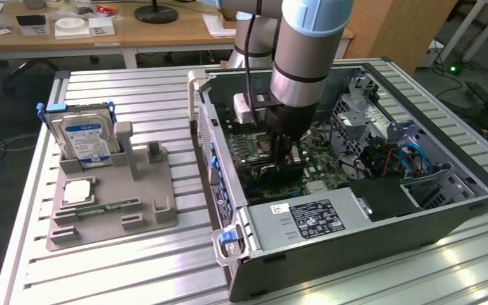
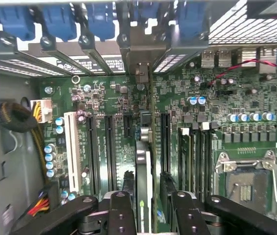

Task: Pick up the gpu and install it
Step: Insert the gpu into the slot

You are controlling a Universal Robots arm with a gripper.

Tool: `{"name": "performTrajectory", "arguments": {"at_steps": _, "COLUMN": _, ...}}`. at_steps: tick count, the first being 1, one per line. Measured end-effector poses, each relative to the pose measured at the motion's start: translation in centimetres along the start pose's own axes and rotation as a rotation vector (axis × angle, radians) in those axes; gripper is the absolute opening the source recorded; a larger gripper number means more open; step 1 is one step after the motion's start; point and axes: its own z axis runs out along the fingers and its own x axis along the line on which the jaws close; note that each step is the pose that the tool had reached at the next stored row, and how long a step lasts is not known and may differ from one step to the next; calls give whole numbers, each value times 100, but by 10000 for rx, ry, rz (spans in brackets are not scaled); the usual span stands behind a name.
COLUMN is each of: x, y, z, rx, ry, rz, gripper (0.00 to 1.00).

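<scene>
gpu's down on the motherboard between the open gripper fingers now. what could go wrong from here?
1. The gpu sits edge-on between the fingers; if it is off the slot line, pressing may jam it.
2. Its bracket end points at the rear slot covers; a tilt could catch there.
3. Close neighbours: the memory slots.

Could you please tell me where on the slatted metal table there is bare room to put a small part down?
Bare slats run along the slatted metal table between the grey plastic parts holder and the open black computer case, and in front of both. Inside the case it is crowded: the black gripper is open around the thin dark gpu card on the green motherboard.
</scene>
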Motion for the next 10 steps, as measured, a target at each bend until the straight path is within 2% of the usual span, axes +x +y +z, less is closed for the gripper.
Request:
{"name": "performTrajectory", "arguments": {"at_steps": 7, "x": -4, "y": -6, "z": -152, "rx": 54, "ry": -3, "rz": -1, "gripper": 35}}
{"name": "performTrajectory", "arguments": {"at_steps": 10, "x": -5, "y": -6, "z": -156, "rx": 67, "ry": -8, "rz": -2, "gripper": 35}}
